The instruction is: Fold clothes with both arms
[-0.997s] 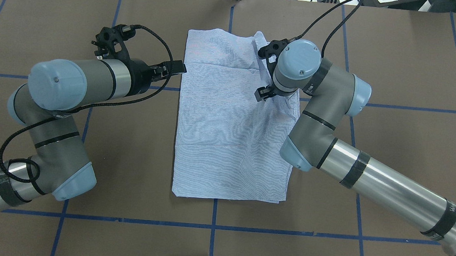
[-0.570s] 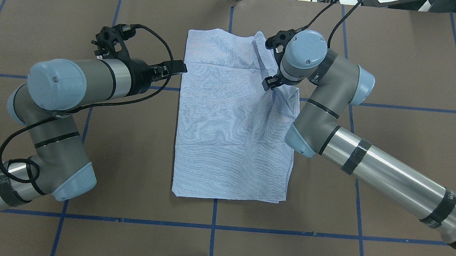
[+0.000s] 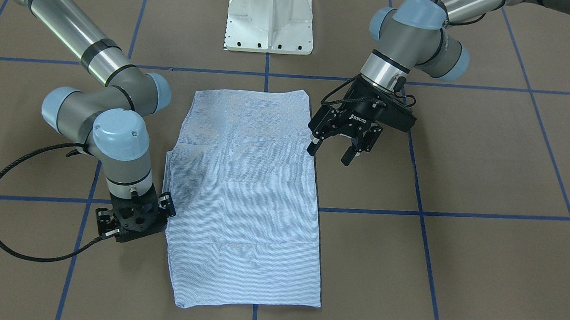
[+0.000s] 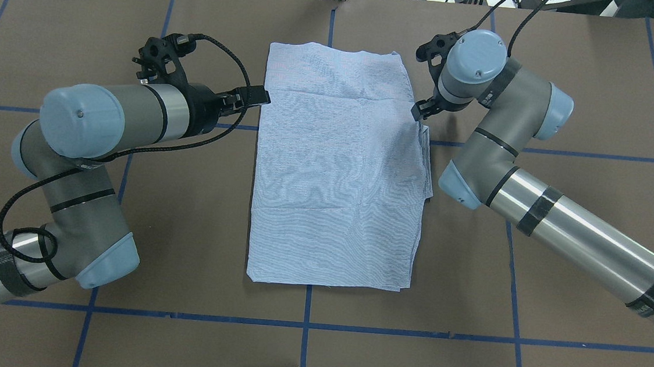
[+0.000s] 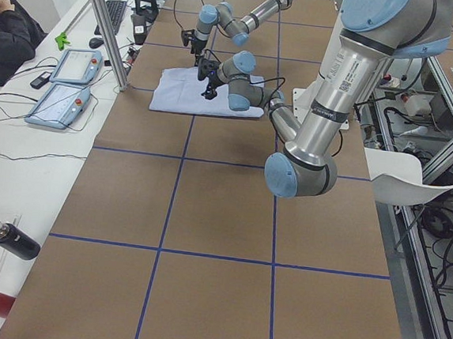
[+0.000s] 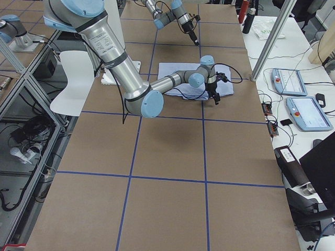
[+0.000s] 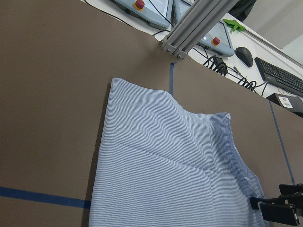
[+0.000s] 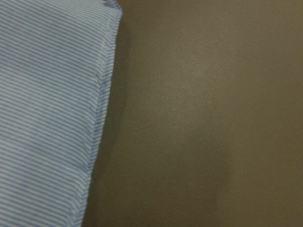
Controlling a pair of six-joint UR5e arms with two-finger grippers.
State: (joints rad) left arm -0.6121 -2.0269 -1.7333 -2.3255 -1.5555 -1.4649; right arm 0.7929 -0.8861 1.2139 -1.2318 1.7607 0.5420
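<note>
In the overhead view the right gripper has come off the shirt and now sits just beside its right edge. A second ago it was over the cloth, with a flap raised at the far right corner. That flap is now laid down and the shirt lies as a flat, tidy rectangle in the middle of the table, so this side fold looks finished (a crosswise fold is probably what remains). The left gripper has not moved and hovers at the opposite edge. The front-facing view adds what the overhead hides: the left gripper's jaws stand wide apart and empty above the table, and the right gripper's finger links also look spread, holding nothing. The left wrist view shows a soft crease running across the far part of the shirt. The right wrist view shows only the shirt's layered edge against the brown table, with no fingers in frame. The side views are too distant to judge the grippers; the left one shows a person seated off to the side.
</note>
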